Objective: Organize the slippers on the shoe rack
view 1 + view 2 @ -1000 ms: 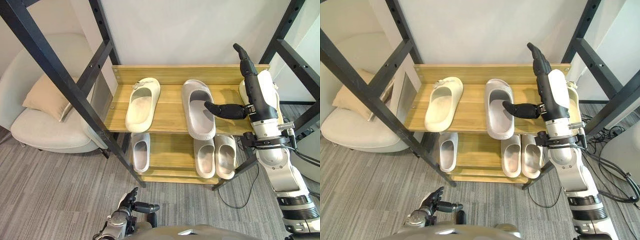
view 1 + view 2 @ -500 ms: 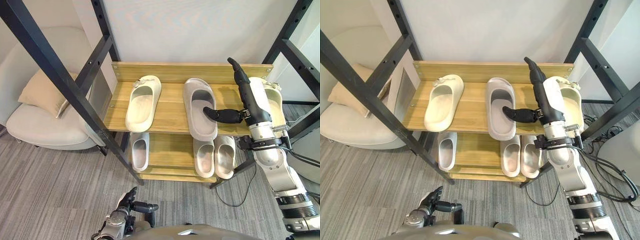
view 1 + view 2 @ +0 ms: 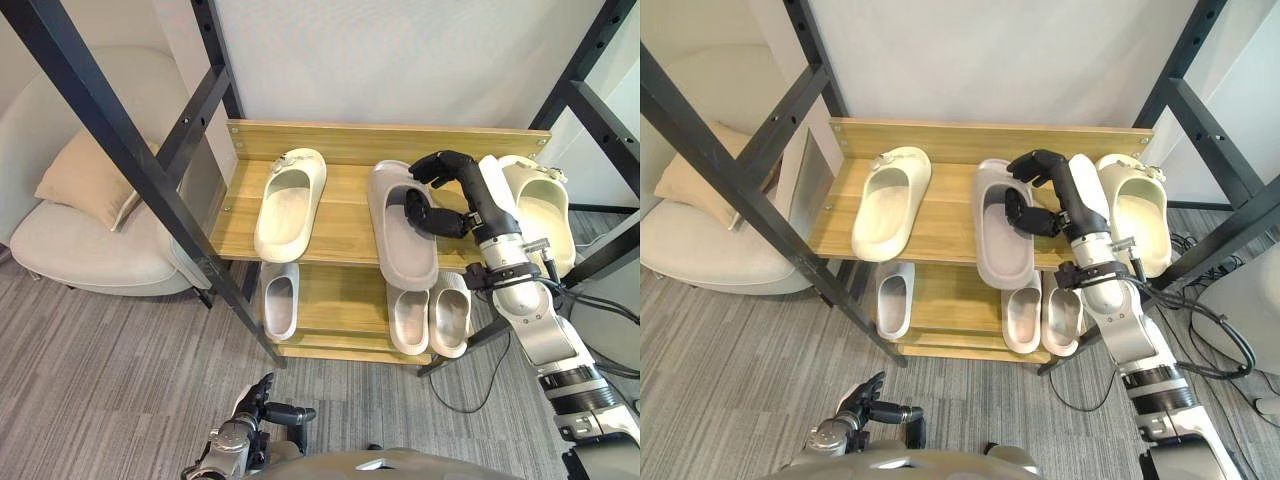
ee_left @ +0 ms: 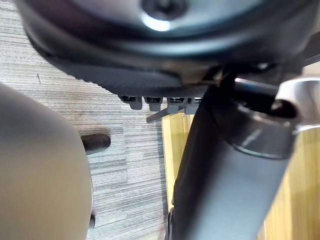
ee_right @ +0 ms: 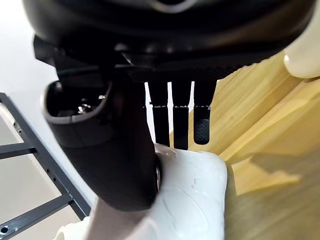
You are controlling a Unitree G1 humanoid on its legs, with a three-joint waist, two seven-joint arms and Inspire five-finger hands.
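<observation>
- Now the right hand (image 3: 457,182) is closing on the grey slipper (image 3: 405,255), fingers curled over its strap, thumb inside the opening.
- That slipper lies on the shoe rack (image 3: 340,215), top shelf, between the left cream slipper (image 3: 285,205) and the right cream slipper (image 3: 535,215).
- Left hand (image 3: 250,422) hangs low over the carpet (image 3: 120,380); it is open and empty.

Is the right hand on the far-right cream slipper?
No, the right hand curls round the grey slipper mid-shelf; the far-right cream slipper lies free beside its arm.

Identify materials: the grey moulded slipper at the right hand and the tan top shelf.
Grey moulded slipper: likely soft foam or rubber; matte, thick, seamless one-piece shape. Tan top shelf: wood or wood-look laminate; visible grain, low sheen.
</observation>
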